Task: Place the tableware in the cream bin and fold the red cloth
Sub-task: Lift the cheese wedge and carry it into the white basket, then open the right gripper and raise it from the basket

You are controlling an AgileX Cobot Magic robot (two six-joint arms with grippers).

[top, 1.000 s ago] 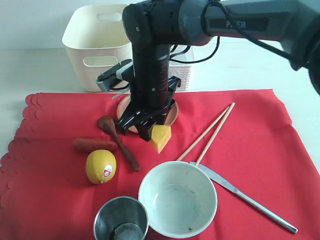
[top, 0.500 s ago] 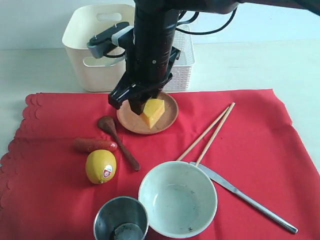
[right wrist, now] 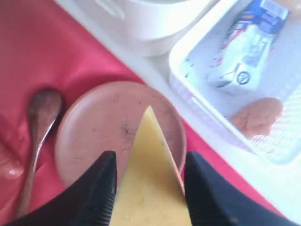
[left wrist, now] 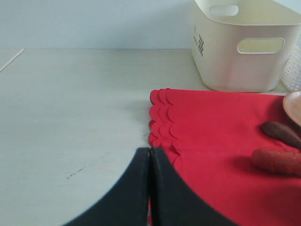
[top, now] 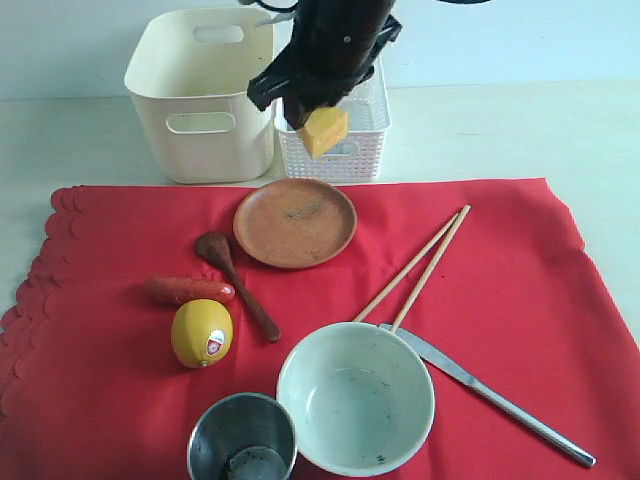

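Tableware lies spread over the red cloth [top: 520,290], none of it in the cream bin [top: 200,95], which stands just behind the cloth's far edge beside the white basket [top: 350,140]. The 6 pieces are the brown plate [top: 295,222], wooden spoon [top: 235,282], chopsticks [top: 415,265], steel knife [top: 485,395], pale green bowl [top: 355,398] and steel cup [top: 242,438].

The right gripper [right wrist: 150,160] has its jaws partly open and clamped on a cheese wedge [top: 325,131], held in the air at the basket's near wall. Whether it is fully over the basket I cannot tell. The left gripper [left wrist: 150,153] has its jaws pressed together on nothing, held well above the table. A sausage [top: 190,290] and lemon [top: 201,333] also sit on the cloth.

Judging by looks, the plate is stiff and light, and its shallow rim is the only place to pinch. The bowl and cup are rigid and smooth, so 1 finger inside and 1 outside the wall near the rim should hold. The steel cup is likely to slip. The bowl may chip if dropped. The 2 chopsticks are thin and prone to roll, so I would take them together near the middle. The knife lies flat and slick and is best pinched across its handle. The spoon offers its handle, clear of the sausage. The cloth is limp and will bunch, so I would take it by the corners once everything is off it.
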